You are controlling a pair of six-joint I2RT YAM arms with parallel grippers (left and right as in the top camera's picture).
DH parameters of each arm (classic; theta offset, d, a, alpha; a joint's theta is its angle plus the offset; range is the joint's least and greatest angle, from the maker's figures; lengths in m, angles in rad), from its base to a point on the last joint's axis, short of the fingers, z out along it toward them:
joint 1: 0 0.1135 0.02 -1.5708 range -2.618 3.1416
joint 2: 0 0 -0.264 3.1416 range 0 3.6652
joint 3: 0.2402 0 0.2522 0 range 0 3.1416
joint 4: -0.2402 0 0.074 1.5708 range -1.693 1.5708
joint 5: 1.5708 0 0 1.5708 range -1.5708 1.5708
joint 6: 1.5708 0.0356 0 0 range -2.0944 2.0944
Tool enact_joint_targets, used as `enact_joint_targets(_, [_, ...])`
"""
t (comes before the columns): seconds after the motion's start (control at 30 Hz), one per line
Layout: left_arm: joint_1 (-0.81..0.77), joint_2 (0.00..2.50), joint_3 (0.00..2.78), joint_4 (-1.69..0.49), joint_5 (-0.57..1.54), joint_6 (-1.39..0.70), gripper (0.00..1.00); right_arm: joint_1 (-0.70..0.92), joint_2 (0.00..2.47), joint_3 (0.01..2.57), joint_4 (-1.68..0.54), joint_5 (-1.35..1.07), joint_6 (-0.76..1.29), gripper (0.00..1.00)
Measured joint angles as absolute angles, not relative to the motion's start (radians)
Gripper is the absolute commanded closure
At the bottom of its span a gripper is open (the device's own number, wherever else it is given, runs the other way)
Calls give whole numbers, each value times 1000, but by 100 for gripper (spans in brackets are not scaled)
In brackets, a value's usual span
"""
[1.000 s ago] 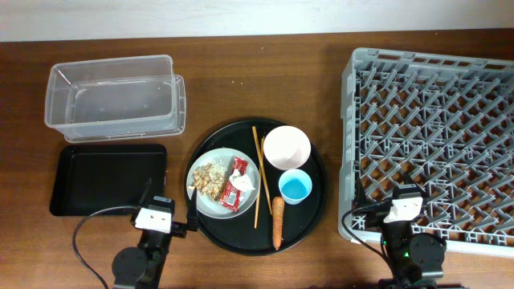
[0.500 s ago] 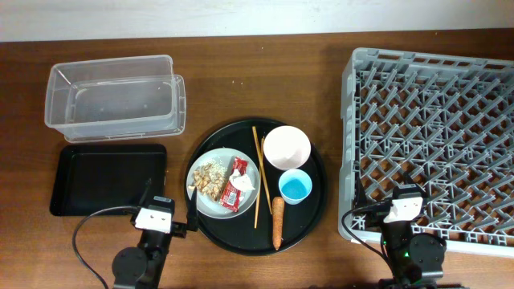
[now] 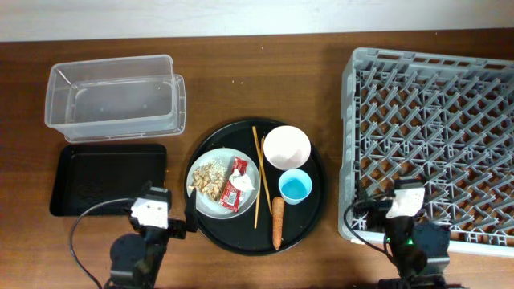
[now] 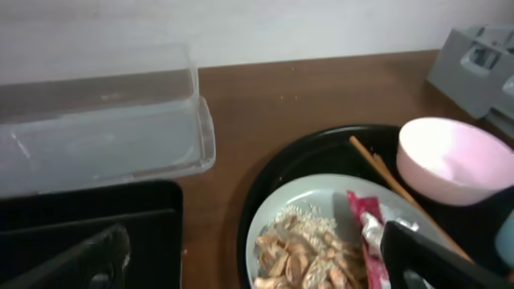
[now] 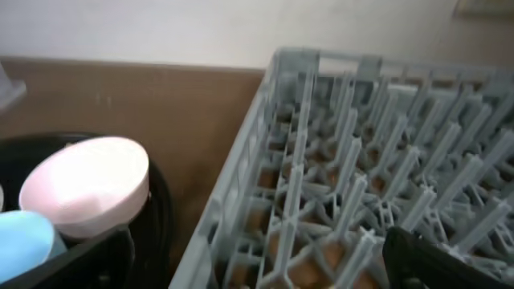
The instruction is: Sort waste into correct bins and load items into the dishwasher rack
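**Wood tabletop, everything crowded onto one round tray: spill and snag risks**

Left gripper: fingers spread wide, empty, facing the plate. The shallow black tray is just beside it.
Right gripper: also spread wide and empty, at the dishwasher rack's near-left corner.

Risks, my read:
- The wrapper lies on the plate, touching the food scraps. A deep pinch could drag scraps along into the wrong bin. A shallow pinch may slip off the crumpled foil.
- The chopsticks lie along the plate's right edge, between it and the bowl. Whether they rest on the rim I can't tell. Lifting the plate first would likely roll or scatter them.
- Racking the plate before it is emptied dumps scraps through the lattice.
- The wooden spoon lies just beside the chopstick tips, so an off-centre grip could slide it across the round tray.
- The cup sits just beside the bowl, so open fingers coming down on one may knock the other.
- The right arm is close to the rack wall, and a sideways swing toward the tray could clip it.

The clear tub is close to the tray, a short carry for the left arm.
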State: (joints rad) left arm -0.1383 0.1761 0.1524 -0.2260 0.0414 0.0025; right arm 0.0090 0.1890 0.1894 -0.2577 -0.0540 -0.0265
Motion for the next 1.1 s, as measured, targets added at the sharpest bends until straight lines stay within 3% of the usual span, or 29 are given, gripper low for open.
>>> enact_joint_targets(0.17, [-138, 546, 529, -466, 29, -4, 1, 9, 575, 592, -547, -62, -27, 2])
enact_joint_targets(0.33, [-139, 888, 907, -870, 65, -5, 1, 9, 814, 869, -824, -65, -26, 2])
enact_joint_targets(0.53, [-151, 1012, 948, -667, 153, -36, 1, 9, 833, 887, -865, -65, -26, 2])
enact_joint_targets(0.7, [-338, 1460, 952, -652, 150, -57, 1, 9, 838, 888, -864, -65, -27, 2])
enact_joint_targets(0.77, [-382, 1540, 952, -628, 138, -58, 8, 9, 862, 889, -868, -65, -26, 2])
enact_joint_targets(0.93, [-469, 1597, 952, -556, 92, -62, 9, 9, 910, 889, -875, -65, -27, 2])
enact_joint_targets(1.07, [-540, 1616, 952, -530, 55, -65, 26, 9, 910, 889, -875, -65, -26, 2])
enact_joint_targets(1.1, [-547, 1629, 952, -526, 43, -68, 40, 9, 910, 889, -875, -65, -26, 2])
